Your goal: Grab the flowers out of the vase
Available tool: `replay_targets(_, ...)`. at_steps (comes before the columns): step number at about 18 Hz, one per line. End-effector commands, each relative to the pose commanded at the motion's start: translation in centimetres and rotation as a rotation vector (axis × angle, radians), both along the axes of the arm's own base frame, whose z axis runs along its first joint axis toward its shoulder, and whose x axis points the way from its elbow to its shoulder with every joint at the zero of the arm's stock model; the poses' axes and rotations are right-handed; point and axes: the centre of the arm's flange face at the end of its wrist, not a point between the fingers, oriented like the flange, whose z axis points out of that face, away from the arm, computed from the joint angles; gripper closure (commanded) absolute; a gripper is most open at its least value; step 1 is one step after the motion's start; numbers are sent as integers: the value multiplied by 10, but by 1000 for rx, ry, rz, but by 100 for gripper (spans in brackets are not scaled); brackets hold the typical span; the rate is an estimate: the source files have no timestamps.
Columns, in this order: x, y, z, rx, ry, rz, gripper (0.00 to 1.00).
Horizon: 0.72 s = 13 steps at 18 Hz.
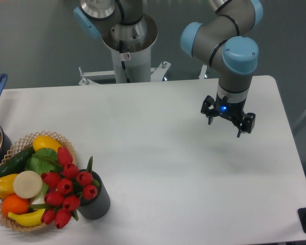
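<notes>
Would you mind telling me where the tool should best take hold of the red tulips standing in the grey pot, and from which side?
Probably just below the buds, where the flowers gather above the vase rim. The bunch leans left over the wicker basket, so approach from above on the open table side to the right. The tool hangs far right, holding nothing.

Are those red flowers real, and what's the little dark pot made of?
The flowers look fake, probably plastic: their red buds are glossy with bright highlights. The pot looks like matte dark grey plastic or ceramic, with a ribbed wall; the picture leaves that open.
</notes>
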Motion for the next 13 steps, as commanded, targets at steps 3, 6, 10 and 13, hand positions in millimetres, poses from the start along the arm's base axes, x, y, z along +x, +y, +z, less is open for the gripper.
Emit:
replay_targets(3, 0, 0, 0, 0, 0, 0, 0)
replay_targets(6, 1, 0, 2, 6, -1, 5, 0)
replay_targets(10, 9, 3, -8, 47, -16, 0, 0)
replay_targets(13, 25, 4, -17, 149, 1, 19, 0)
